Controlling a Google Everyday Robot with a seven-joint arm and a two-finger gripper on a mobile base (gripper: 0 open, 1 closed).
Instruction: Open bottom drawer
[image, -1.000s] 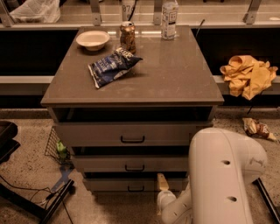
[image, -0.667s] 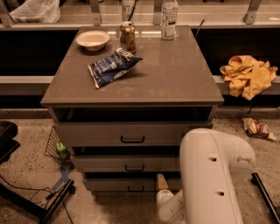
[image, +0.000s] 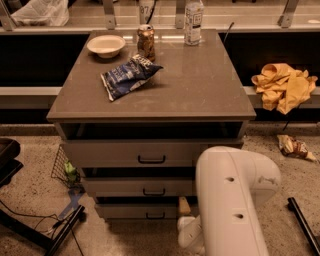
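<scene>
We keep our gripper (image: 185, 211) low, just right of the bottom drawer (image: 125, 212), lowest in the cabinet, level with its handle (image: 155, 216); its grip we cannot tell.

You've got one cabinet (image: 205, 90), three drawers: top drawer (image: 110, 152), middle drawer (image: 115, 187), bottom drawer (image: 125, 211). Three black handles, one per drawer. On top: one bowl (image: 106, 45), one can (image: 146, 42), one bottle (image: 193, 15), one chip bag (image: 129, 76). One yellow cloth (image: 282, 85). One wrapper (image: 294, 146). One gripper (image: 184, 206), low beside the bottom drawer's right end.
</scene>
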